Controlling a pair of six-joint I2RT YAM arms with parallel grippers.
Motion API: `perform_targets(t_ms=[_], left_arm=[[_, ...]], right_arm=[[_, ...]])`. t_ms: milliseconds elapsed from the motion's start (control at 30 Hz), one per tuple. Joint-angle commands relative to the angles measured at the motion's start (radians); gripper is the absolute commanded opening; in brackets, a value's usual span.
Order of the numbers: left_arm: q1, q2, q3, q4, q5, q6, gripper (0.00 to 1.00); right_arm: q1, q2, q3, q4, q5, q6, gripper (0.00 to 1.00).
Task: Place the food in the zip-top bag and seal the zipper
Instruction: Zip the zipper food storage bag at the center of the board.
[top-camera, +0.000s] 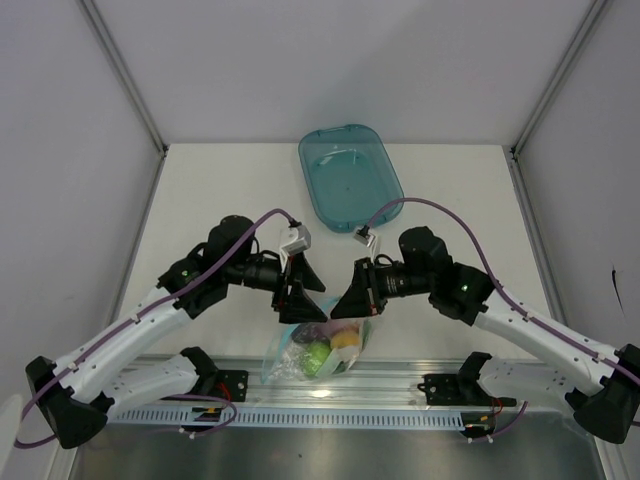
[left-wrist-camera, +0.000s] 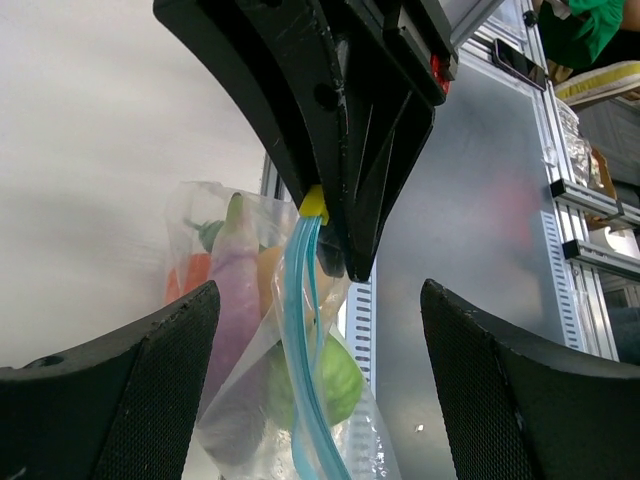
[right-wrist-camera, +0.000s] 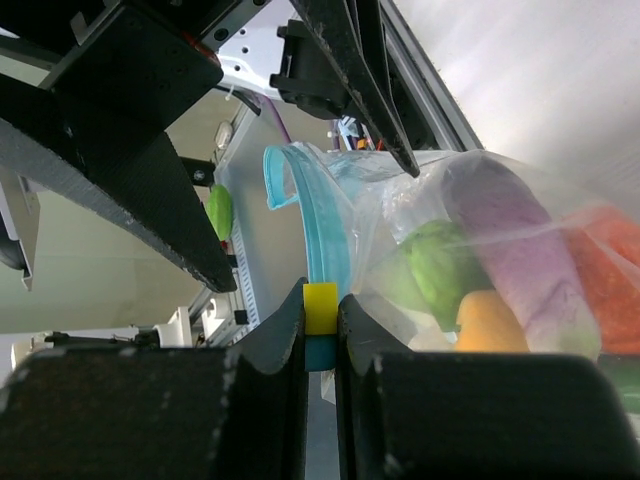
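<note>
Clear crinkly zip-top bag (top-camera: 318, 350) sits at the table (top-camera: 220, 200) near edge, between both grippers | holds eggplant (right-wrist-camera: 520, 240), green fruit (right-wrist-camera: 440, 270), orange-red piece (right-wrist-camera: 610, 265) | likely light, floppy, slippery; best gripped along the stiffer blue zipper (right-wrist-camera: 325, 240) | right gripper (right-wrist-camera: 320, 320) pinches the zipper's yellow-tabbed end | left gripper (left-wrist-camera: 320, 300) fingers spread, straddling the zipper

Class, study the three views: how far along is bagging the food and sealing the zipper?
Done: the food, such as the purple eggplant, sits inside the zip-top bag. In hand: the right gripper is shut on the yellow end of the zipper; the left gripper is open, off the bag. Left: the blue tracks look parted, so sealing remains.
</note>
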Motion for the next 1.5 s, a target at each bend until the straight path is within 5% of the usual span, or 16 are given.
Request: perform_targets(t_ms=[0, 333, 433, 467, 500, 533, 567, 600, 733, 900, 1233, 1300, 1467], left_arm=[[-0.022, 0.005, 0.012, 0.018, 0.027, 0.025, 0.83], [-0.068, 0.081, 0.012, -0.054, -0.007, 0.052, 0.77], [-0.067, 0.101, 0.014, -0.077, 0.007, 0.054, 0.58], [-0.068, 0.107, 0.012, -0.081, 0.005, 0.046, 0.38], [-0.067, 0.120, 0.012, -0.085, 0.002, 0.043, 0.29], [-0.067, 0.125, 0.012, -0.094, 0.004, 0.043, 0.22], [-0.067, 0.133, 0.007, -0.096, 0.010, 0.043, 0.06], [-0.067, 0.136, 0.009, -0.096, 0.009, 0.037, 0.01], [-0.067, 0.127, -0.008, -0.082, 0.002, 0.022, 0.01], [-0.061, 0.105, -0.017, -0.064, 0.045, 0.006, 0.01], [-0.019, 0.062, -0.071, 0.070, 0.206, -0.125, 0.01], [-0.019, 0.061, -0.091, 0.116, 0.241, -0.193, 0.01], [-0.019, 0.061, -0.134, 0.295, 0.272, -0.334, 0.01]], right_arm=[[0.010, -0.019, 0.003, 0.075, -0.005, 0.039, 0.00], [0.010, -0.039, 0.005, 0.103, 0.009, 0.072, 0.00], [0.010, -0.042, 0.003, 0.088, 0.026, 0.049, 0.00], [0.010, -0.042, 0.003, 0.078, 0.034, 0.038, 0.01], [0.011, -0.042, 0.003, 0.068, 0.044, 0.027, 0.06], [0.010, -0.039, 0.010, 0.031, 0.070, -0.002, 0.24], [0.010, -0.038, 0.013, 0.013, 0.080, -0.017, 0.30], [0.010, -0.038, 0.014, 0.000, 0.083, -0.031, 0.36], [0.007, -0.042, 0.049, -0.107, 0.179, -0.102, 0.72], [0.008, -0.079, 0.086, -0.241, 0.264, -0.217, 1.00], [0.062, -0.226, -0.053, -0.110, 0.339, -0.247, 0.99], [0.067, -0.216, -0.070, -0.067, 0.310, -0.260, 0.87], [0.094, -0.179, -0.076, -0.008, 0.325, -0.296, 0.76]])
